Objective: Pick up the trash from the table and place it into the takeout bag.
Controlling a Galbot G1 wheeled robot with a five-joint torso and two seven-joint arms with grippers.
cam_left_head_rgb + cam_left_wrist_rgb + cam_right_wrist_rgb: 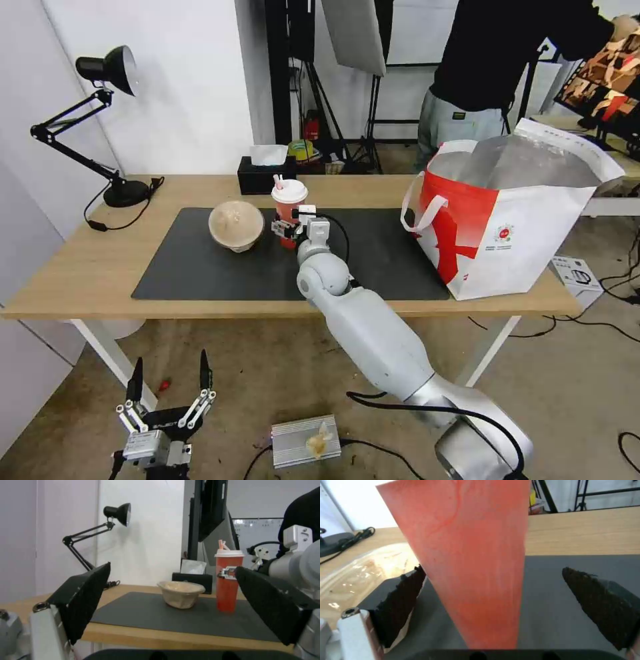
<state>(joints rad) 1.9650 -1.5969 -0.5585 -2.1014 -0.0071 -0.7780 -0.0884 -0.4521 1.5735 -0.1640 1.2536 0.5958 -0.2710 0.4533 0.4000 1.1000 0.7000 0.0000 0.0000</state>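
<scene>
The right end effector reaches out over the long light-wood surface and sits at the tall red drink cup with white lid and straw. Its two black fingers are spread, one on either side of the cup's lower body, with the cup standing upright between them on the large dark grey rectangular mat. In the right wrist view one finger lies just beside the cup wall, too close to tell whether it touches, while the other stands clearly apart from it, so the cup is bracketed but not pinched.

Just beyond the finger on the robot's left side of this end effector rests the round beige lidded bowl, also on the mat, near the cup but not touching it. Behind the cup, farther from the end effector, stands a black tissue box with a white tissue. Well off to the end effector's right stands the large white-and-red insulated takeout bag with silver foil lining, open at the top, at the surface's right end, its base overlapping the mat's corner.

The left end effector is held in front of the surface, a little above its height and well apart from the cup, its black fingers spread wide and holding nothing. A black articulated desk lamp stands at the surface's far left corner.
</scene>
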